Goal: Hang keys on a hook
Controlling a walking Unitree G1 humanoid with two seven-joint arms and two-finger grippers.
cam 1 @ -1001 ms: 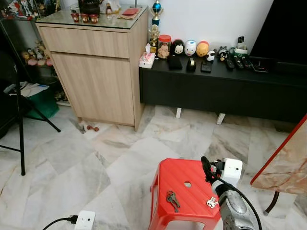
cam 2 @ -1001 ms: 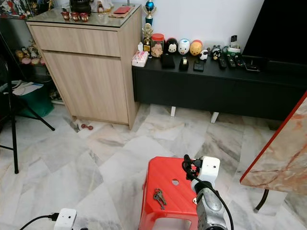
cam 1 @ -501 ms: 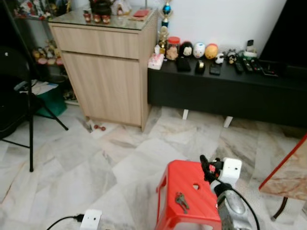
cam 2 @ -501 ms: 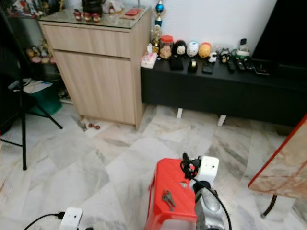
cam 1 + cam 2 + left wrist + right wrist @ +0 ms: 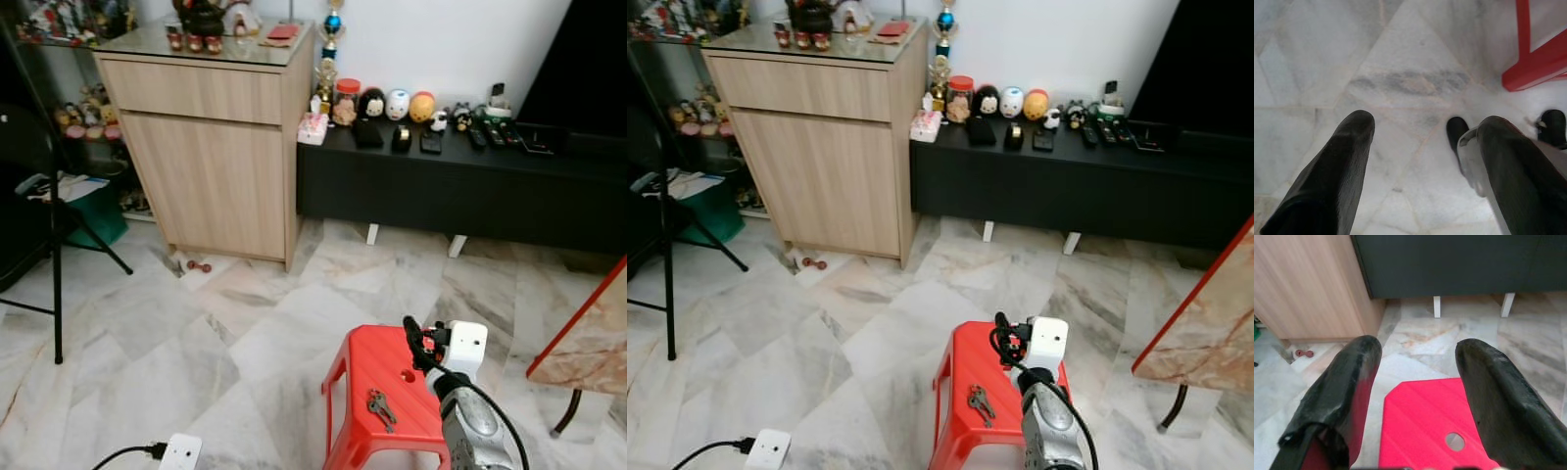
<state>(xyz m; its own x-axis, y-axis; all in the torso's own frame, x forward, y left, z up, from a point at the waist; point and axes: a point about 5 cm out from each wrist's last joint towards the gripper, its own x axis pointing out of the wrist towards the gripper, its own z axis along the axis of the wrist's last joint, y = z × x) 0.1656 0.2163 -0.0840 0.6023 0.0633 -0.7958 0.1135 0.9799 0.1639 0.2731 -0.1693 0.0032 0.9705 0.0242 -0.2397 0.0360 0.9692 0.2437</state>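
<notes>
A bunch of keys (image 5: 379,407) lies flat on the top of a red plastic stool (image 5: 367,364) on the marble floor just in front of me. My right arm reaches over the stool's right side, its white wrist box (image 5: 465,345) above the seat. In the right wrist view, my right gripper (image 5: 1418,350) is open and empty, with the stool's top (image 5: 1425,416) and its centre hole below the fingers. My left gripper (image 5: 1425,122) hangs open over bare floor beside a red stool leg (image 5: 1537,63).
A light wooden cabinet (image 5: 211,147) stands at the back left, and a low black console (image 5: 460,186) with jars, figurines and remotes runs along the wall. A black folding chair (image 5: 56,274) is at the left, my left arm's white wrist box is above the floor, and a marble table edge (image 5: 588,343) juts in at the right.
The whole view has shifted as the camera moved, and the stool now sits slightly further right in the picture. The keys still lie on the stool; the right arm stays over it.
</notes>
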